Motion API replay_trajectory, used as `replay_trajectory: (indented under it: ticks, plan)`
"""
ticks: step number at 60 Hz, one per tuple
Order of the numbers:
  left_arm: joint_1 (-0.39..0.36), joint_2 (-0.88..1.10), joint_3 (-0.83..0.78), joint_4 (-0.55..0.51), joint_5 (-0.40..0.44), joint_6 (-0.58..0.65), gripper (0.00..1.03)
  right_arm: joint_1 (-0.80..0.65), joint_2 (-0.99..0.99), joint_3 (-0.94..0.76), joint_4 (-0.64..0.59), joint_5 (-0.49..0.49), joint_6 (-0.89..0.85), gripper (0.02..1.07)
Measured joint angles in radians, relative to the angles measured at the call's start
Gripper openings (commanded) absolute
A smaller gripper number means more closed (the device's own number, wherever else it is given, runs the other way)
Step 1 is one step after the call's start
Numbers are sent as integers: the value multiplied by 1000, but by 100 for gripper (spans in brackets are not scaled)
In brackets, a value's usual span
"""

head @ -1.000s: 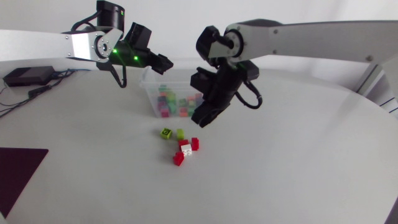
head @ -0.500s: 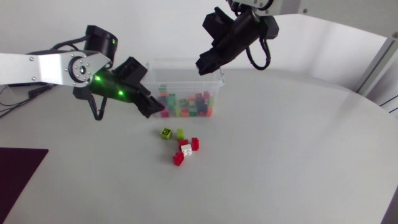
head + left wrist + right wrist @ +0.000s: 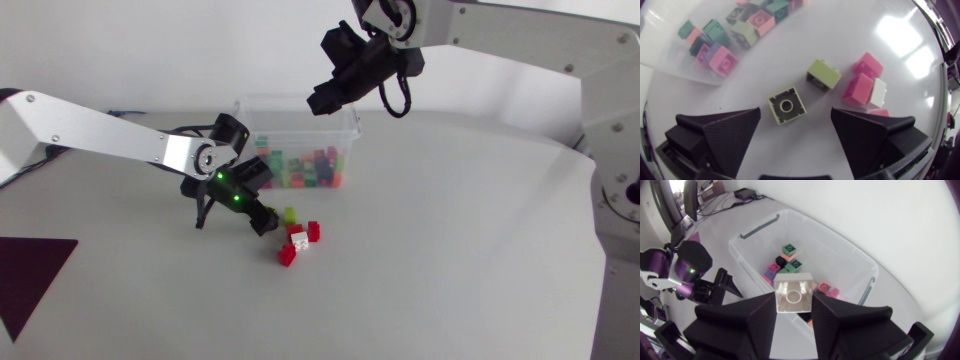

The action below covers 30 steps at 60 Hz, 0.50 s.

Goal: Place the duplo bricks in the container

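My right gripper point(image 3: 793, 311) is shut on a white duplo brick point(image 3: 793, 294) and hangs over the clear container point(image 3: 830, 232), which holds several coloured bricks. In the head view that gripper point(image 3: 319, 101) is above the container's point(image 3: 262, 99) back rim. My left gripper point(image 3: 795, 127) is open and low over the table, with a yellow-green brick point(image 3: 786, 104) lying between its fingers, untouched. Just ahead lie a light green brick point(image 3: 823, 75), pink-red bricks point(image 3: 858, 90) and a small white brick point(image 3: 879, 92). In the head view my left gripper point(image 3: 258, 218) hides the yellow-green brick.
The loose red bricks point(image 3: 314, 231) and the white one point(image 3: 299, 240) lie in a tight cluster in front of the container. A dark mat point(image 3: 25, 275) covers the table's front left corner.
My left arm came down from the container to the loose bricks and its gripper opened. My right arm rose from the cluster and moved over the container's back rim, staying shut.
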Motion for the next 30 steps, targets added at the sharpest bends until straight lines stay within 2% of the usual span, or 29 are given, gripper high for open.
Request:
replay_trajectory:
  ticks: [8,15,18,20,23,24,25,26,30]
  plan:
    - [0,34,30,0,-29,-38,95,0,19,18,31,-6,13,19]
    - [0,48,60,0,-34,-64,91,-3,56,42,61,-6,27,20]
    - [0,57,72,0,-34,-71,86,-6,80,64,64,-7,34,21]
    - [0,62,77,1,-34,-71,82,-8,92,76,68,-6,36,30]
    - [0,72,83,1,-34,-74,76,-13,110,94,74,-5,40,59]
    - [0,74,83,1,-34,-74,74,-14,117,104,75,-2,43,76]
    - [0,77,83,0,-34,-75,67,-16,125,113,75,3,45,92]
    - [0,80,83,0,-34,-75,64,-18,132,122,74,6,48,102]
    - [0,93,83,0,-34,-75,50,-21,148,146,71,14,58,103]
